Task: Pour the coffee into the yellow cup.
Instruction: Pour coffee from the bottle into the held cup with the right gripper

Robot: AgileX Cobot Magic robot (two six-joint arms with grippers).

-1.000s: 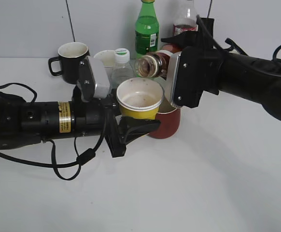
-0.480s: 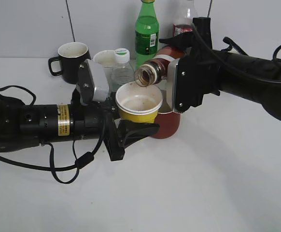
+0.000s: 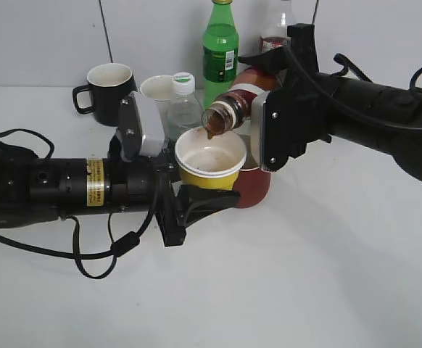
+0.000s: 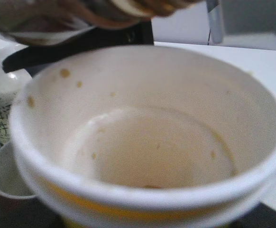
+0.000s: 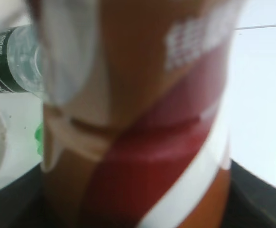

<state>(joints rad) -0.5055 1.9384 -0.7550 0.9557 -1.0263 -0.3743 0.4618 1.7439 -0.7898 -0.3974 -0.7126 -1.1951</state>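
My left gripper [image 3: 196, 190] is shut on the yellow cup [image 3: 211, 165] and holds it above the table. The cup's white stained inside [image 4: 147, 152] fills the left wrist view. My right gripper [image 3: 272, 109] is shut on the coffee bottle [image 3: 234, 107], which is tilted down to the left with its open mouth just over the cup's far rim. Brown liquid sits at the mouth. The bottle's brown-and-white label [image 5: 142, 118] fills the right wrist view, and its neck shows at the top of the left wrist view [image 4: 128, 7].
A red cup [image 3: 253, 185] stands right behind the yellow cup. At the back stand a black mug [image 3: 108, 90], a white cup [image 3: 156, 88], a clear capped bottle [image 3: 184, 101], a green bottle [image 3: 220, 47] and a red-labelled bottle [image 3: 275, 32].
The right gripper has tipped the coffee bottle further down, and its mouth has come lower over the cup's rim. The cup and left gripper have shifted only slightly.
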